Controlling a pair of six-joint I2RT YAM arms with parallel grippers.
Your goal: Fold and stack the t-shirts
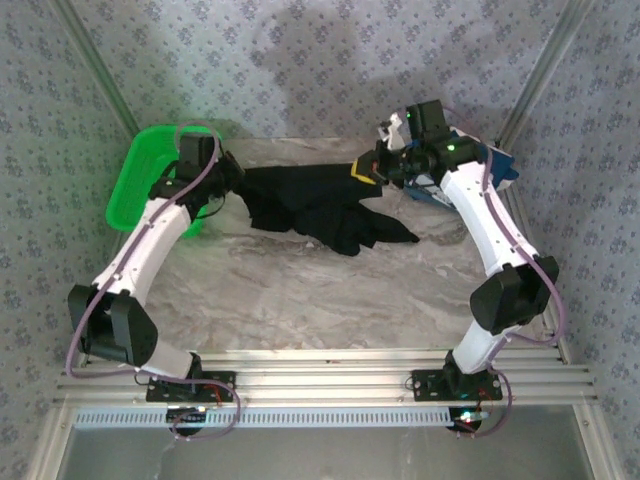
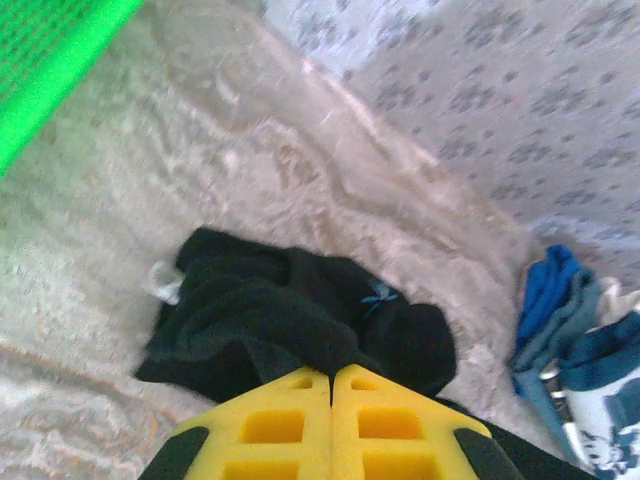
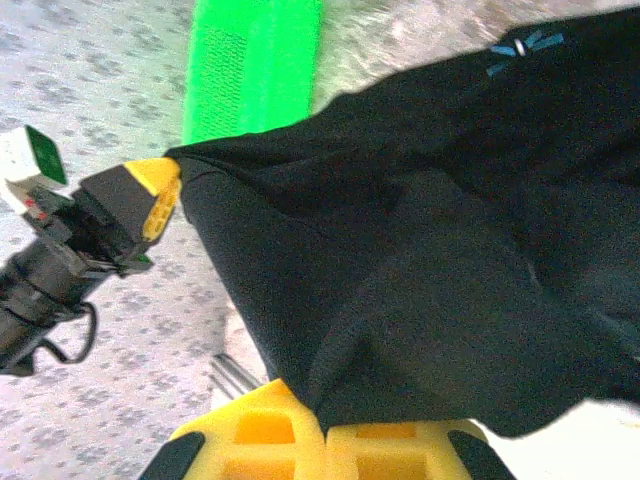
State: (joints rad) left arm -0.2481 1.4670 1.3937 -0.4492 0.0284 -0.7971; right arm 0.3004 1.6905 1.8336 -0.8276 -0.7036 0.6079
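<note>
The marbled counter spans the space between the two arms, with patterned walls behind it.

The black t-shirt is at the middle rear of the counter. It hangs between the two grippers, its upper edge pulled into a line from one to the other. Its lower folds sag in a crumpled heap onto the marble.

The green basket sits at the far left corner, just behind the left arm's wrist. It stands apart from the black cloth.

The navy t-shirt with white print lies bunched at the far right, partly under the right arm. In the left wrist view it lies to the right of the black one, and the two do not touch.

The left gripper has its yellow fingers pressed together, pinching the left end of the black t-shirt. The right gripper is likewise clamped, its fingers meeting on a fold at the shirt's right end.

A small blue-and-white stitched mark shows on the black fabric.
</note>
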